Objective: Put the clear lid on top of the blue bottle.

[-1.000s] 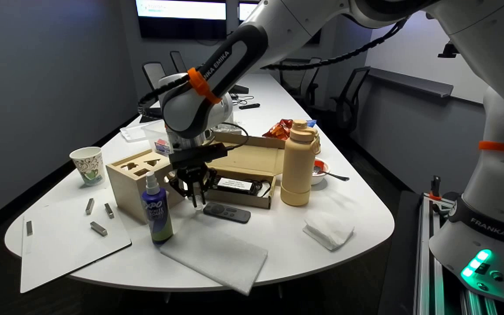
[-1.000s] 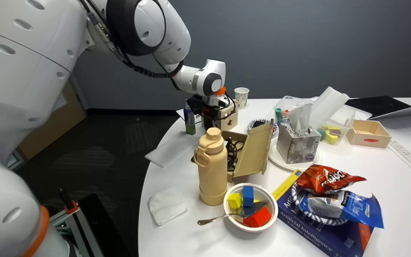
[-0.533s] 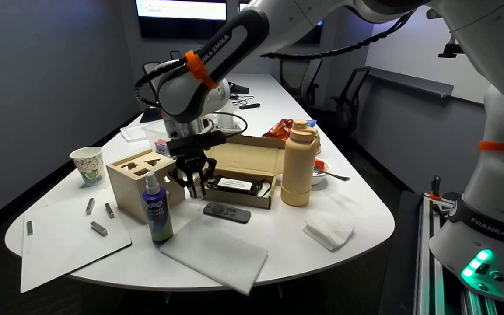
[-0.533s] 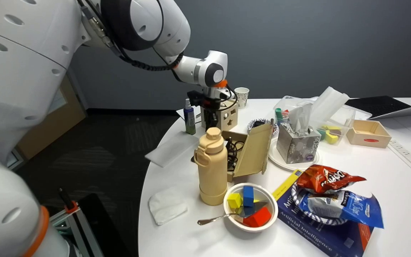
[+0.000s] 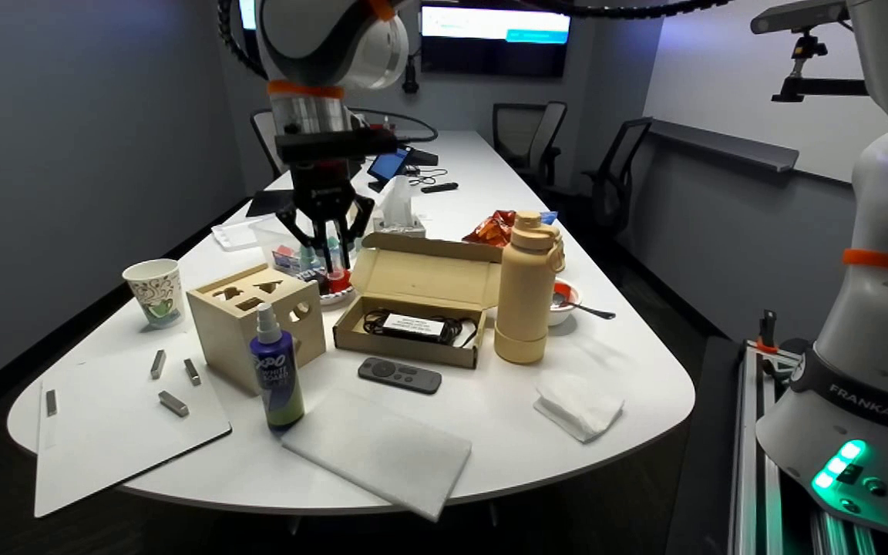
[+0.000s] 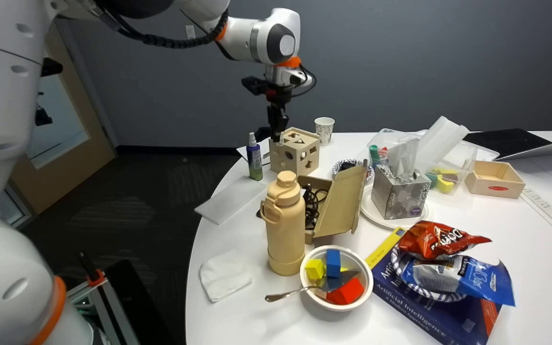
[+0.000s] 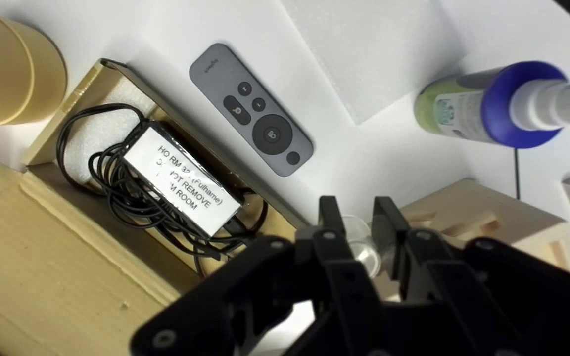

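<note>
Wrist view: end effector [image 7: 359,217] pinches clear lid [image 7: 362,243]; blue bottle [image 7: 495,106] (spray-topped) stands apart

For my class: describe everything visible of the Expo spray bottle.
The spray bottle stands upright on the table, apart from the wooden box. It looks plastic, blue-purple above and green below, topped by a bare white nozzle. One label shows EXPO and WHITE BOARD; the wrist view shows a pale label. Whether its base touches the white pad is unclear.

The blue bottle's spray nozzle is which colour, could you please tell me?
The spray nozzle is white, and it shows best in the wrist view.
</note>
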